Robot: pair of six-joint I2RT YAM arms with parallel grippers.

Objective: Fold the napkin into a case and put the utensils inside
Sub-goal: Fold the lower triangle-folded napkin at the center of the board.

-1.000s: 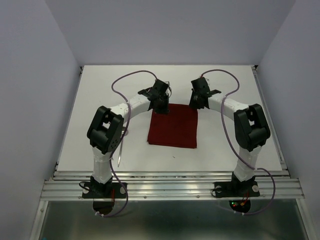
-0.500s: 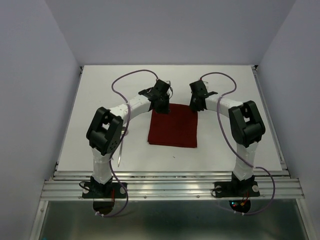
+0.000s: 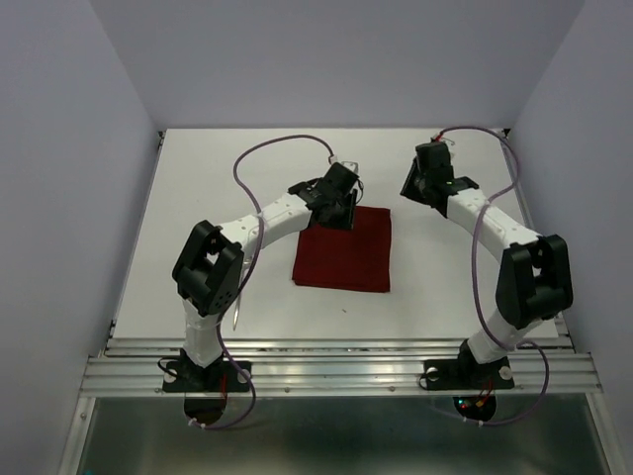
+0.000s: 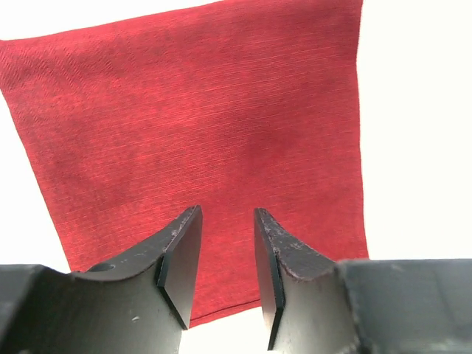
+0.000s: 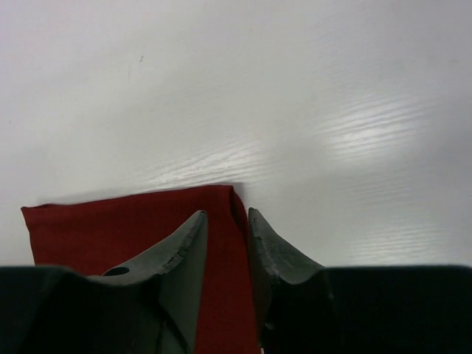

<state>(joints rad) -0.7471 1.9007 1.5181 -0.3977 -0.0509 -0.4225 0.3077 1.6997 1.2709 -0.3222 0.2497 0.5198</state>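
**Item 1. Dark red, plain soft cloth napkin** (image 3: pixel 343 249). It lies flat at the centre of the white surface (image 3: pixel 198 178) as a neat, near-square rectangle. It is not yet the narrow strip that a case needs.

**Item 2. Left hand** (image 4: pixel 227 221). It sits over the napkin's 12 o'clock edge. The jaws stand apart with only cloth showing beneath the gap and nothing clamped. A second ago it was pinched shut at the far left corner; it has since let go and slid toward the middle of that edge.

**Item 3. Right hand** (image 5: pixel 227 217). It is off the cloth at about 2 o'clock from the napkin. The jaws are parted by a narrow gap and are empty. It was previously closed at the far right corner, and has now released and swung outward.

**Item 4. Slim silver metal cutlery piece** (image 3: pixel 237 309). It lies at 8 o'clock from the napkin, beside the left arm, and is too thin to identify further.

**Assessment.** Both releases suggest that one fold has just been laid down and left to rest. A further fold probably remains, and the cutlery has not been inserted.
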